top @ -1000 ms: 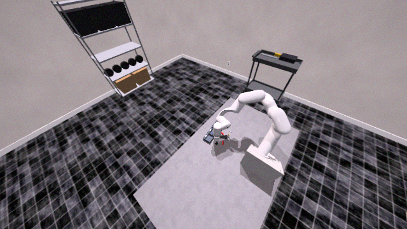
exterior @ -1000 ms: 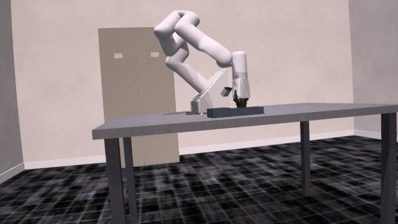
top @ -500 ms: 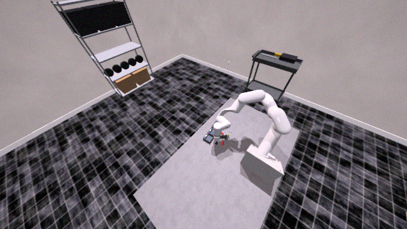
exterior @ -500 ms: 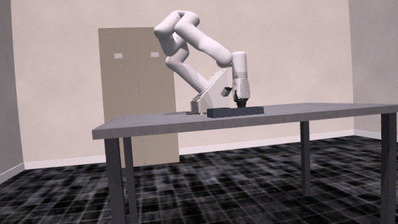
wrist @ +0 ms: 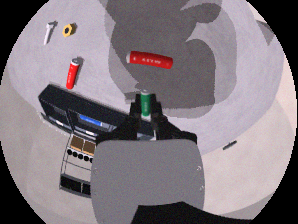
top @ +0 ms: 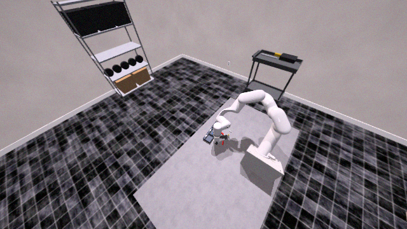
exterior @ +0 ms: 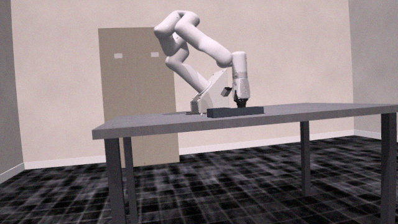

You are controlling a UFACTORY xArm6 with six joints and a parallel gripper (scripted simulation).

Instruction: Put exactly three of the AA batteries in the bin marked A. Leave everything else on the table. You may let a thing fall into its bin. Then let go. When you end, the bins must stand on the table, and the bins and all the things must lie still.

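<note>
My gripper (wrist: pixel 145 100) (top: pixel 219 140) (exterior: pixel 241 104) is down at the table and shut on a green AA battery (wrist: pixel 145 102), which lies on the table beside the bins. A red AA battery (wrist: pixel 150 59) (top: pixel 222 142) lies just beyond it in the arm's shadow. Another red battery (wrist: pixel 73 72) lies further left. A row of dark bins (wrist: pixel 69 112) (top: pixel 208 135) (exterior: pixel 234 111) stands left of the gripper. I cannot read which bin is marked A.
A small screw (wrist: pixel 48 31) and a yellow ring (wrist: pixel 68 30) lie on the table (top: pixel 197 191) (exterior: pixel 311 110) beyond the left red battery. The arm's white base (top: pixel 265 160) stands to the right. A shelf rack and a cart stand off the table.
</note>
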